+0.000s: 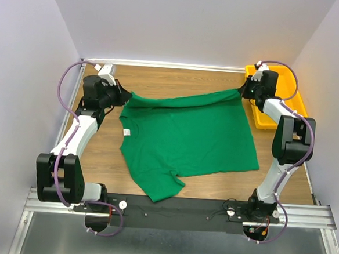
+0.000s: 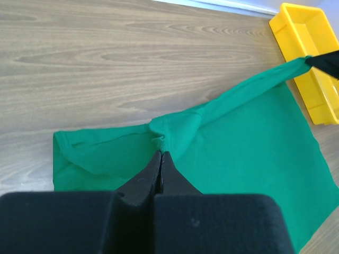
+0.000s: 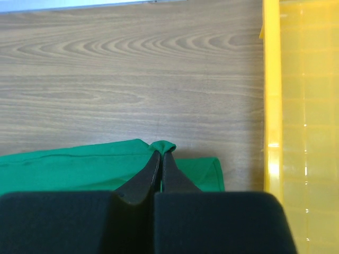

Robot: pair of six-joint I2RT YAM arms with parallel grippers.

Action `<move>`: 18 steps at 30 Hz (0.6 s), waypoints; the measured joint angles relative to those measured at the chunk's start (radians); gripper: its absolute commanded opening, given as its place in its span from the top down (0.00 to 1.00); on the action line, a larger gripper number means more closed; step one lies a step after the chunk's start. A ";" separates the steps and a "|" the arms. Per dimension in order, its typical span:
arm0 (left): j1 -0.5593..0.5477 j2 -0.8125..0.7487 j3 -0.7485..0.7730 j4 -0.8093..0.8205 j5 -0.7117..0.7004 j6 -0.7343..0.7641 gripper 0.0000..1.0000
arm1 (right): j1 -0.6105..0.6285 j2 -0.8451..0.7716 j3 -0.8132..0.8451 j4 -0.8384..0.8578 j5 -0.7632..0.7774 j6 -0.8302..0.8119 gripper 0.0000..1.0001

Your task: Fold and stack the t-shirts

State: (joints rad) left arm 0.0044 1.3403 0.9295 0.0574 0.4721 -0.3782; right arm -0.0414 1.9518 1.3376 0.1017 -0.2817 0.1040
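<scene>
A green t-shirt [image 1: 186, 140] lies spread on the wooden table, its white neck label [image 1: 126, 133] at the left. Its far edge is lifted and stretched between both grippers. My left gripper [image 1: 125, 96] is shut on the far left part of the t-shirt [image 2: 175, 132], the cloth bunched at its fingertips [image 2: 161, 153]. My right gripper [image 1: 246, 89] is shut on the far right corner [image 3: 163, 145], a small fold of green cloth poking out past the tips [image 3: 161, 153]. One sleeve [image 1: 162, 190] lies toward the near edge.
A yellow plastic tray [image 1: 289, 77] stands at the far right, just beside my right gripper; its rim [image 3: 271, 106] runs along the right of the right wrist view. Bare wood [image 1: 173, 81] lies beyond the shirt. White walls close in the table.
</scene>
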 measured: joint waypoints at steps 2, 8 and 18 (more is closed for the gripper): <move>0.000 -0.010 -0.024 0.000 0.002 0.000 1.00 | -0.002 -0.012 -0.002 0.002 0.000 0.000 0.97; 0.000 -0.040 -0.063 -0.007 0.011 -0.004 1.00 | -0.002 -0.041 -0.035 0.003 0.000 0.000 0.97; -0.018 -0.080 -0.113 -0.008 0.025 -0.011 1.00 | -0.007 -0.050 -0.076 0.003 0.001 -0.013 0.96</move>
State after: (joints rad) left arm -0.0132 1.2598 0.8169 0.0498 0.4973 -0.3893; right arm -0.0483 1.9015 1.2621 0.1043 -0.2810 0.0914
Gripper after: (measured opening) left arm 0.006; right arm 0.035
